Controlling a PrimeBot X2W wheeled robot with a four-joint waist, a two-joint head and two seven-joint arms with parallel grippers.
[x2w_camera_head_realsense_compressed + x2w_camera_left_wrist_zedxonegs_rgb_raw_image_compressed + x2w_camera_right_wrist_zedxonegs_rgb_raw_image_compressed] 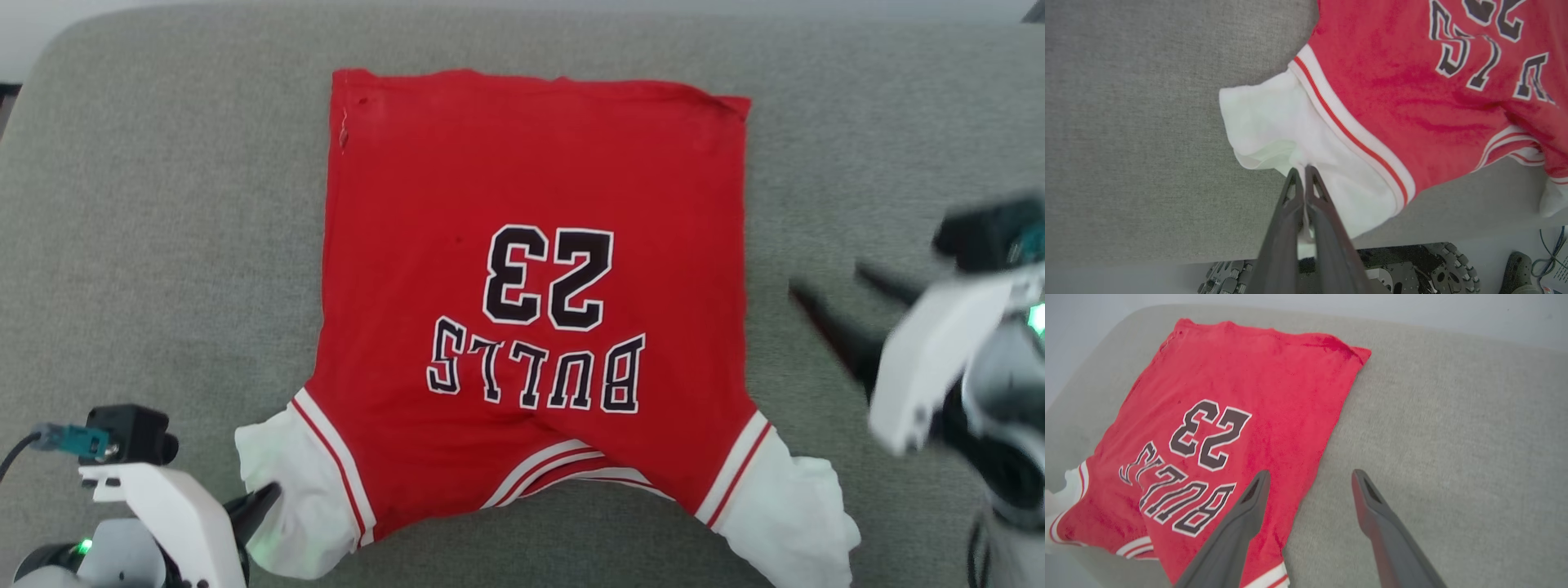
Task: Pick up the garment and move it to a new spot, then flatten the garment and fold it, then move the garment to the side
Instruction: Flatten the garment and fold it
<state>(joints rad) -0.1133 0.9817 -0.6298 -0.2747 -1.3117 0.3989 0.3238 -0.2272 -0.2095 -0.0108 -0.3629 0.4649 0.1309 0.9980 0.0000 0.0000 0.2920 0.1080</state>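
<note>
While the garment (531, 163) lies flat at the middle of the cushion (163, 204), left gripper (1301, 173) pinches its white sleeve (1265, 118), right gripper (1310, 479) wide, empty: one-sided pull likely skews, bunches it.

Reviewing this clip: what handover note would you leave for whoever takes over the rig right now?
Left hand: shut, pinching the white sleeve at the jersey's near left corner.
Right hand: open, holding nothing, over the grey cushion by the jersey's right edge.
Jersey: spread on the cushion, number side up, collar toward the robot.
Done: laid out roughly flat, by the look of it.
Left: fold it, then move it aside.
</note>
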